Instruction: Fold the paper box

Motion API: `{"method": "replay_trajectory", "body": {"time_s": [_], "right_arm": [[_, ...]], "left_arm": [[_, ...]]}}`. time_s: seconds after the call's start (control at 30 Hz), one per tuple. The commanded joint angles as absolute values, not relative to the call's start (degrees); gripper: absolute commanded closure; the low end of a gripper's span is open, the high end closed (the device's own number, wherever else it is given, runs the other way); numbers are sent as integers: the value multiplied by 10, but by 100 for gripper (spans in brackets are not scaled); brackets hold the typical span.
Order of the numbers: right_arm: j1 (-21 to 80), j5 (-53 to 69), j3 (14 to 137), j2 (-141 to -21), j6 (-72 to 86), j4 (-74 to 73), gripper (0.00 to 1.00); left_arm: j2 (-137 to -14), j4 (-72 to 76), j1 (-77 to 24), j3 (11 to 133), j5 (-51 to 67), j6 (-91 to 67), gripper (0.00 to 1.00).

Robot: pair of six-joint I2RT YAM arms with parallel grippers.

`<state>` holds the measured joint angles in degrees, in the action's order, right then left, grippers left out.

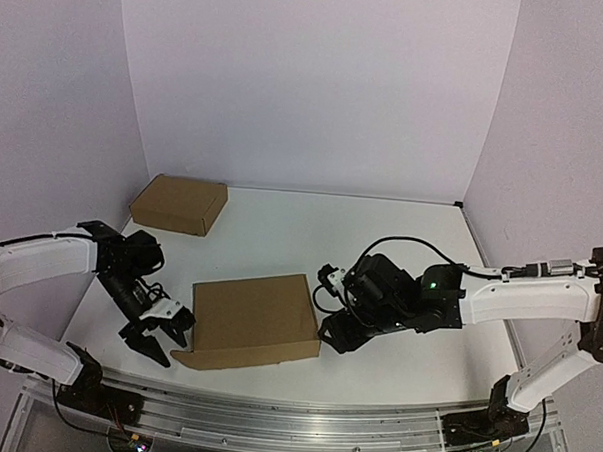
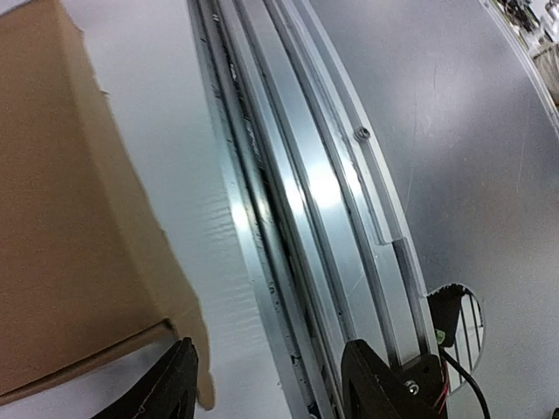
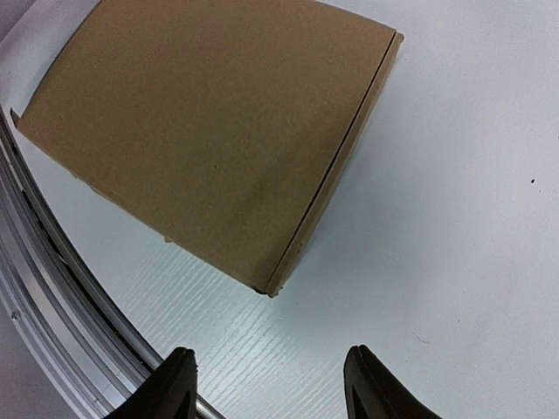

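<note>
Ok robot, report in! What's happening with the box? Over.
Left fingers open beside box, near-left corner. Right fingers open, off its right side. Box closed, one tab poking out. Other box far back, clear.

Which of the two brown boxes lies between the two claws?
The box in the middle, near the front; the other box sits far back on the left.

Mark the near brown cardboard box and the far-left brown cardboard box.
Near brown cardboard box (image 1: pixel 253 316): overhead view, lid centre.
Far-left brown cardboard box (image 1: pixel 179 203): overhead view, top face.
</note>
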<state>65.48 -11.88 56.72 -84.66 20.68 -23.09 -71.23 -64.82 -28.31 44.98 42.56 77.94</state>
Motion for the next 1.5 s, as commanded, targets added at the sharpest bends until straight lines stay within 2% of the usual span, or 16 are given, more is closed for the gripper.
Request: {"method": "replay_trajectory", "body": {"time_s": [0.0, 0.17, 0.3, 0.43, 0.63, 0.73, 0.83, 0.93, 1.03, 1.2, 1.3, 1.47], "right_arm": [[650, -105, 589, -849, 194, -209, 34], [582, -17, 565, -855, 287, -208, 23], [579, 22, 591, -906, 317, -207, 19], [569, 46, 616, -949, 344, -207, 17], [540, 64, 643, -1010, 369, -189, 17], [515, 87, 676, -1062, 357, -186, 19], [485, 110, 728, -1126, 345, -188, 22], [463, 111, 806, -1188, 332, -189, 24], [443, 122, 955, -1277, 325, -195, 24], [409, 121, 1126, -1338, 321, -217, 21], [383, 92, 1133, -1294, 281, -236, 15], [348, 11, 1044, -1151, 243, -300, 14]], "left_arm": [[-675, -543, -317, 407, 384, 776, 40], [-668, -522, -316, 444, 389, 776, 39], [-646, -481, -303, 453, 361, 818, 31], [-639, -379, -258, 421, 323, 883, 24], [-650, -155, -243, 323, 332, 1037, 2], [-724, -121, -244, 320, 339, 1132, 1], [-800, -135, -263, 344, 330, 1154, 2], [-830, -151, -320, 363, 330, 1098, 8], [-836, -158, -408, 382, 327, 959, 14], [-843, -132, -536, 408, 301, 726, 14], [-835, -137, -543, 445, 301, 632, 10], [-791, -214, -535, 470, 310, 663, 7]]}}
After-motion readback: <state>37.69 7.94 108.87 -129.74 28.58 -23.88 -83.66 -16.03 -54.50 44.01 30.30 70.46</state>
